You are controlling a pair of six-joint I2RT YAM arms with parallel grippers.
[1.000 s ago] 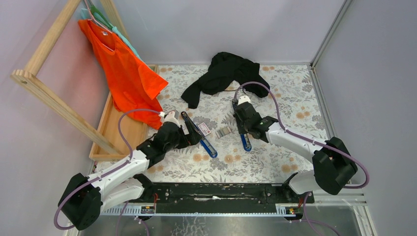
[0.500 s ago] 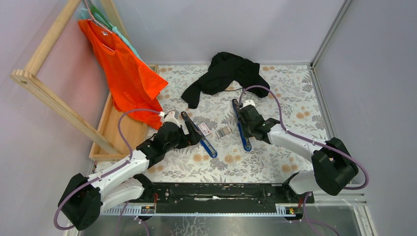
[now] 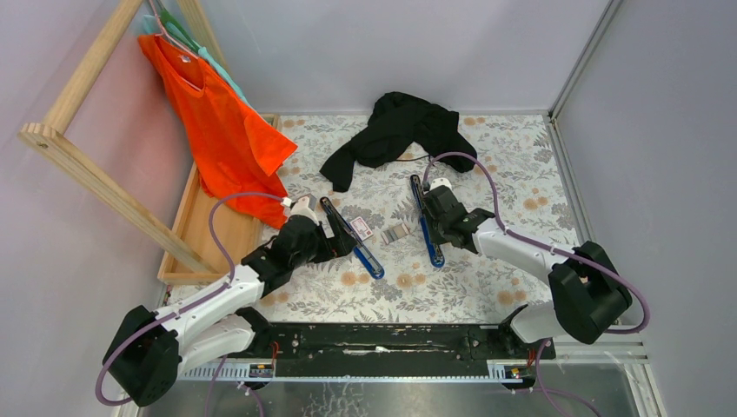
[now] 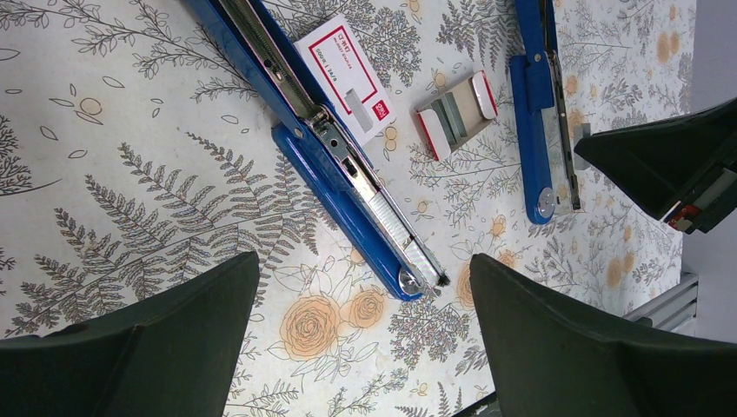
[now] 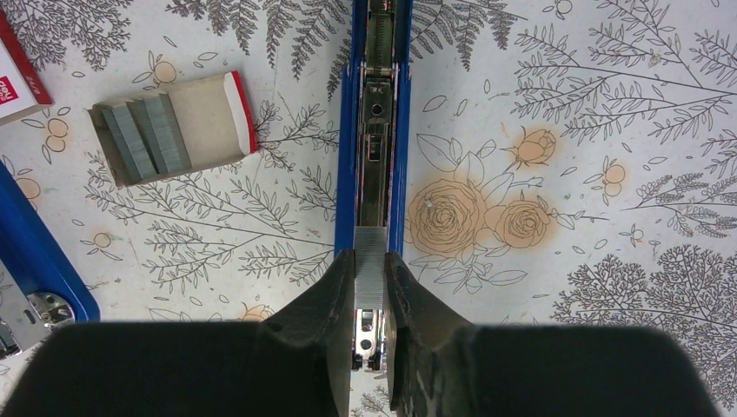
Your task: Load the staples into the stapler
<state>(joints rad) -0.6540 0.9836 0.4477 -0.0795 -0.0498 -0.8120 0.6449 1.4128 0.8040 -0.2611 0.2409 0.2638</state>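
Note:
A blue stapler (image 5: 375, 130) lies open on the floral table, its metal channel facing up. My right gripper (image 5: 369, 282) is shut on a grey strip of staples (image 5: 369, 252), held over the near end of that channel. The staples' cardboard tray (image 5: 165, 129) holds two more strips just to the left, and the white-and-red box (image 4: 343, 74) lies beside it. A second open blue stapler (image 4: 348, 182) lies diagonally to the left. My left gripper (image 4: 365, 347) hangs open over its middle, holding nothing. From above, the right gripper (image 3: 432, 219) covers the middle of the right stapler (image 3: 419, 187).
A black garment (image 3: 395, 130) is heaped at the back of the table. An orange shirt (image 3: 217, 122) hangs from a wooden rack (image 3: 104, 178) at the left, above a wooden tray (image 3: 204, 239). Grey walls close in the back and right.
My right gripper has shifted slightly to the right with the strip, uncovering the far end of the right stapler. The left arm has not moved.

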